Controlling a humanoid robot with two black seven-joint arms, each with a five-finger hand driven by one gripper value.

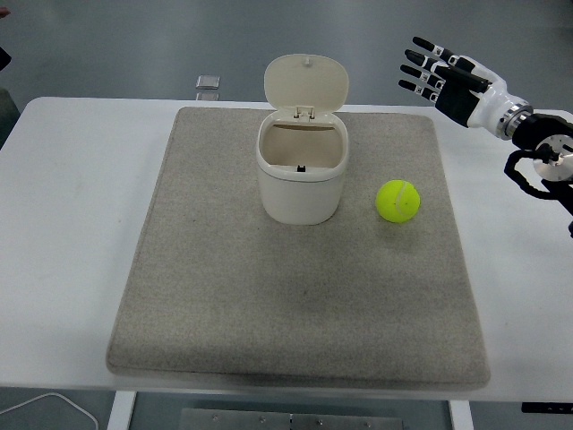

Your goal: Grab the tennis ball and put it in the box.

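Tennis ball [397, 200]: lies free on the grey mat, below and to the left of the hand, just beside the box; nothing holds it.
Bench [63, 179]: white, carries everything; a ball knocked off the mat would likely run far on it.
Mat [295, 296]: grey, spread under ball and box; probably slows rolling but would not stop a hard nudge.
Box [300, 170]: white bin, lid [306, 82] hinged up, opening clear; it stands further left of the hand than the ball. A low carry could clip the rim or tip the lid shut.
Right hand [443, 76]: raised, fingers spread, holding nothing, well apart from the ball.
Main risk: fingers touching one side first and rolling the ball away.
Left hand: out of sight.
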